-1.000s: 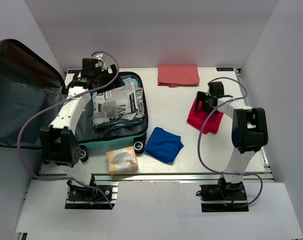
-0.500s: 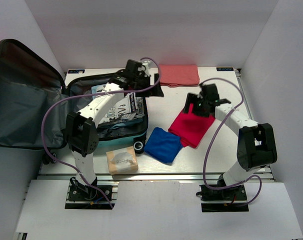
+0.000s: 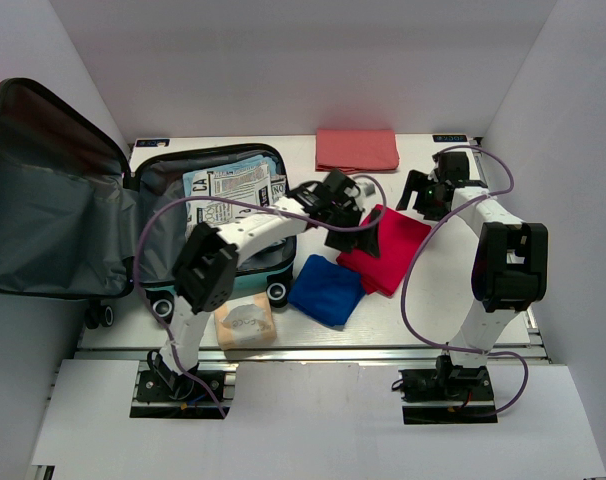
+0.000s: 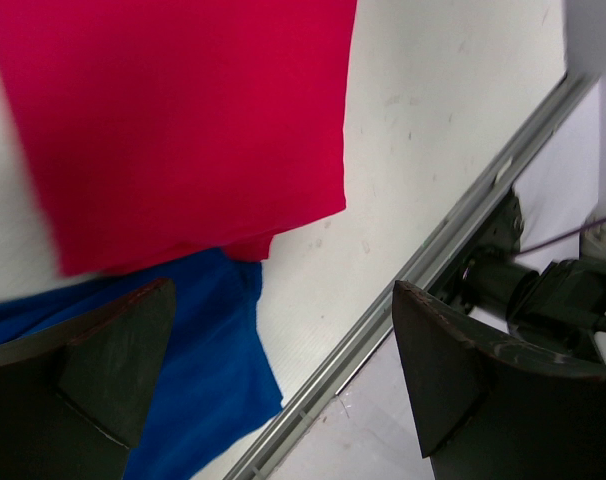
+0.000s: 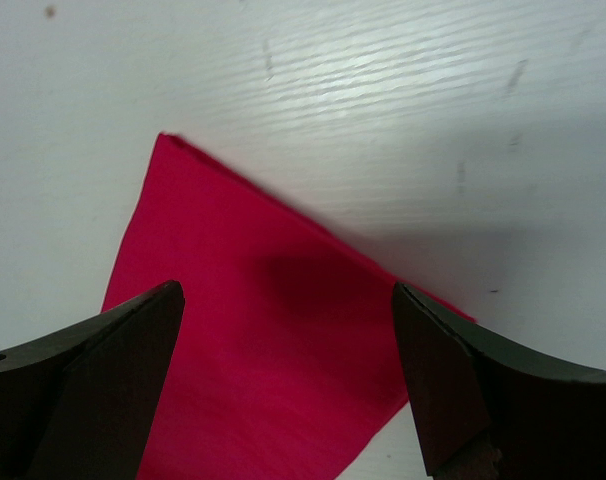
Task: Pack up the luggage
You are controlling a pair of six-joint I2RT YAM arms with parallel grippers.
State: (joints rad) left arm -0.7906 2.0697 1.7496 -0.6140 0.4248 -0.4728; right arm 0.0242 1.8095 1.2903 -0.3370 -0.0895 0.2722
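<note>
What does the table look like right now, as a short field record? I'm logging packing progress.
luggage: open, lid tilted back at left
inside: newsprint-patterned item
left gripper: open, empty, over the red cloth's near edge
right gripper: open, empty, over the red cloth's corner
red cloth: on the table, touching the blue cloth
also outside: salmon cloth, tan packet

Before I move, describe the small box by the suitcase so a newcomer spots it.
Start at the open luggage on the left. In front of its wheels, at the near edge of the table, sits the small box, left of the blue cloth. Unlike that soft cloth, it is tan, stiff-sided and square.
</note>
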